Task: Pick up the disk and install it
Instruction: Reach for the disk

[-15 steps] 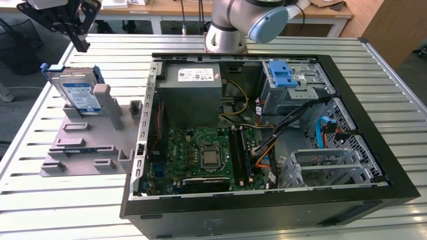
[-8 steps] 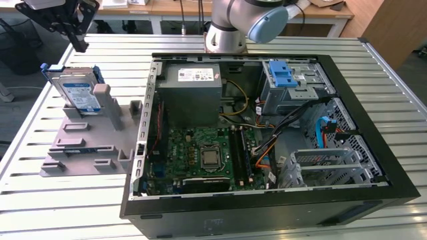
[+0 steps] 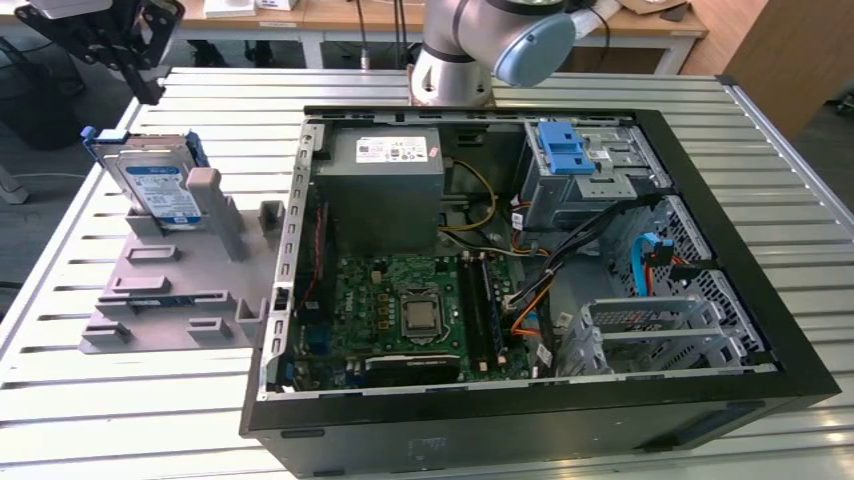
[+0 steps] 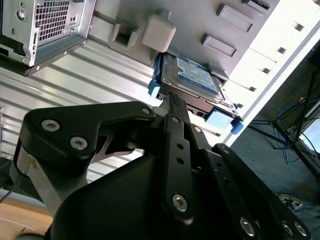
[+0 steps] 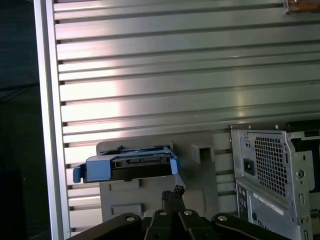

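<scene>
The disk [image 3: 154, 185] is a silver hard drive with a blue-and-white label in a blue carrier bracket. It stands on edge in a grey holder [image 3: 174, 290] on the exterior view's left. My gripper [image 3: 144, 88] hangs above and behind it, apart from it, with its fingers together and nothing between them. In both wrist views the disk [image 4: 195, 75] [image 5: 127, 167] lies just beyond the black fingertips [image 4: 172, 102] [image 5: 170, 194], with a gap between them.
An open black computer case [image 3: 747, 400] takes up the slatted table's middle and right. Inside are a grey power-supply box [image 3: 387, 185], a green motherboard [image 3: 414, 300] and a metal drive cage with a light-blue latch [image 3: 571, 150]. The arm's base [image 3: 454, 60] stands behind the case.
</scene>
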